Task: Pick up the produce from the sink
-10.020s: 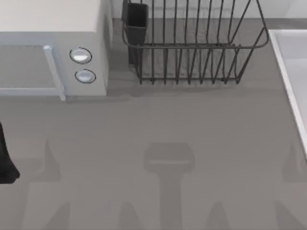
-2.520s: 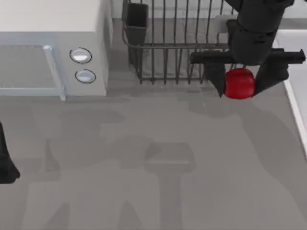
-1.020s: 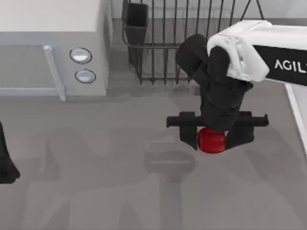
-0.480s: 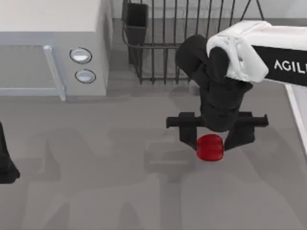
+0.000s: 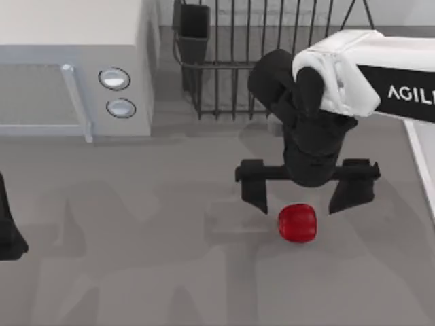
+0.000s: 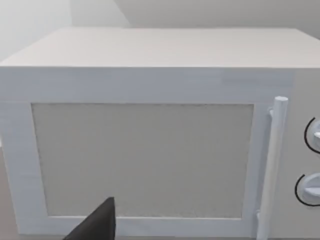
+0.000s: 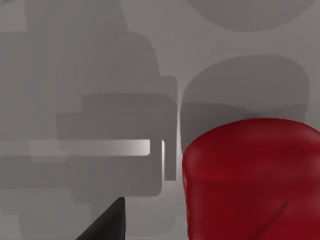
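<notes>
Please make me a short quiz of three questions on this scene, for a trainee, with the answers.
1. True or false: the right gripper is shut on the produce.
2. What does the produce rest on: A) sink, B) table, C) dish rack?
3. Which arm is parked at the table's left edge?

Key: 1. False, its fingers stand open and the produce lies free. 2. B. 3. The left arm.

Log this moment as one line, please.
right claw: open, over table | red fruit: on table, released | left claw: parked, table's left edge
</notes>
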Motion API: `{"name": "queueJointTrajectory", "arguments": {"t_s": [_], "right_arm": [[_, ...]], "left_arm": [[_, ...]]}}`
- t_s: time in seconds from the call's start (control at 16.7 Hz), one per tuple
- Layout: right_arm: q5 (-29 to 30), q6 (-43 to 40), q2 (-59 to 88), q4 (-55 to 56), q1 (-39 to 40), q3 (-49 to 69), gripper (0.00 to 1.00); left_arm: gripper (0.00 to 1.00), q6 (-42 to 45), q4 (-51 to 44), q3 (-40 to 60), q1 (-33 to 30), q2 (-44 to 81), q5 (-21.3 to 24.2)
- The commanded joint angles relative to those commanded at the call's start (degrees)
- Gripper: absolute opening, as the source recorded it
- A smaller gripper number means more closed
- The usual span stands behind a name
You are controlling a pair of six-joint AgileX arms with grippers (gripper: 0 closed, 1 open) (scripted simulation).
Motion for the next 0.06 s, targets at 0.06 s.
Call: {"name": "queueJointTrajectory", "arguments": {"t_s": [0.06], "right_arm": [[0.0,0.0,0.0,0.0,0.0,0.0,1.0]], "left_arm": [[1.0,0.0,0.0,0.0,0.0,0.0,0.0]]}}
